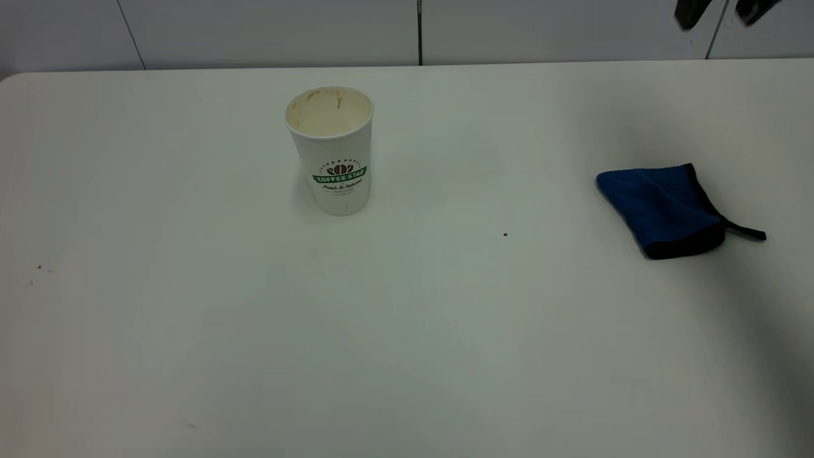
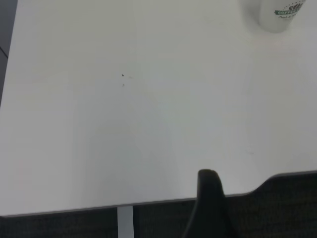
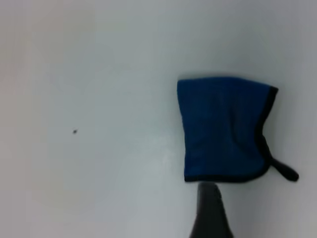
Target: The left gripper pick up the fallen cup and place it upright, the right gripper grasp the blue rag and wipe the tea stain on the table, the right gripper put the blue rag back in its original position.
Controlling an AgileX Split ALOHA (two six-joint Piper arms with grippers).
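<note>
Well below right pincer [image 1: 722, 11], blue rag [image 1: 661, 207]

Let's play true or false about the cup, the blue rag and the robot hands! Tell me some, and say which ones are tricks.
1. The cup stands upright on the table. True.
2. The blue rag lies inside the cup. False: it lies flat on the table, far from the cup.
3. The right gripper holds the rag. False: it is up above it, apart.
4. The cup's inside has brown stains. True.
</note>
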